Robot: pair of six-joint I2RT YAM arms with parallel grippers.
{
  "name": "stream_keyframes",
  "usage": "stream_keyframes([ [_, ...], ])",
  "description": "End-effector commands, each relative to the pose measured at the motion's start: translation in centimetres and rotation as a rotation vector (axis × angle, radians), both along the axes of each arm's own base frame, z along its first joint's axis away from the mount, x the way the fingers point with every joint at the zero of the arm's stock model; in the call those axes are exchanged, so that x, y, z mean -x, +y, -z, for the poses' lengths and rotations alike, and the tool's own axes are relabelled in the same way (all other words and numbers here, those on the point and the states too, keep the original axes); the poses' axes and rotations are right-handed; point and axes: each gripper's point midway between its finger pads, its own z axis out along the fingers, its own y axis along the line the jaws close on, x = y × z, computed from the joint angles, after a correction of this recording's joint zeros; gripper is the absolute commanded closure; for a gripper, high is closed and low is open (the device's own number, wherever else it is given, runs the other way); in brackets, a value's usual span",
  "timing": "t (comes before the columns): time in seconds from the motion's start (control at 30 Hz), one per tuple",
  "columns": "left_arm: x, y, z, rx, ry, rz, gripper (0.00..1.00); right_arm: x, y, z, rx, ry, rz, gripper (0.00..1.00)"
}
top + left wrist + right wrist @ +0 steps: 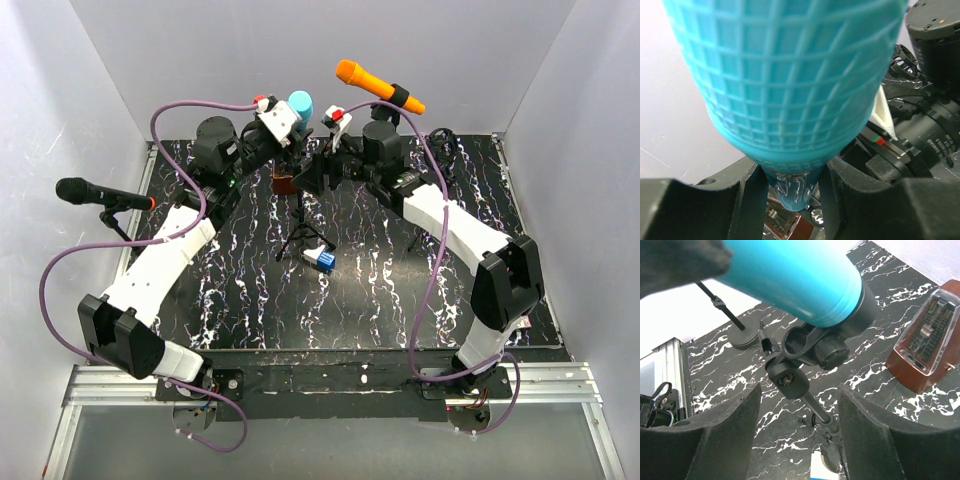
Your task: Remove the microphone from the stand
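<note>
Toward the middle of the black, white-veined tabletop (240, 300), a small blue-and-white block (323, 259) lies just beside the feet of the thin black tripod stand (298, 232). It is clear of both arms and looks to play no part in the job.

Just behind the stand sits a brown wooden metronome (925, 340), also untouched.

Above it, the stand's black plastic clip (805, 337) no longer holds the barrel of the teal microphone (300, 102), whose mesh head tilts up toward the far edge. The task's thing is therefore already out of its holder.

The left gripper (790, 200) is pinched on the teal microphone's narrow neck right under the head, probably because the wider head gives a shoulder to pull against.

The right gripper (799, 430) is spread, its fingers (730, 440) straddling the stand's stem below the clip without touching it. It seems placed there to brace the light tripod, which could otherwise have lifted or tipped with the pull.

Farther off, an orange microphone (375, 85) near the far edge and a black microphone (95, 193) at the left edge rest on stands of their own.
</note>
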Motion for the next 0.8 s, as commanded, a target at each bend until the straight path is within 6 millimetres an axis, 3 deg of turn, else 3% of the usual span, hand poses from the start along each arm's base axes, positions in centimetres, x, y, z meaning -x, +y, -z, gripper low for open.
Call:
stream_keyframes([
  [0.0,1.4,1.0,-2.9,0.037,-0.037,-0.018,1.00,-0.5,1.3,-3.3,-0.079,-0.057,-0.026,0.33],
  [0.3,0.9,1.5,-3.2,0.070,-0.024,-0.056,1.00,-1.7,1.7,-0.2,-0.047,0.013,0.007,0.64],
  [0.53,1.5,1.3,-4.4,0.088,-0.028,-0.035,1.00,-1.6,1.9,1.7,-0.034,0.058,-0.004,0.97],
  [0.77,1.5,1.6,-5.4,0.094,-0.044,-0.049,1.00,-1.7,2.1,2.5,-0.018,0.051,-0.014,0.99],
])
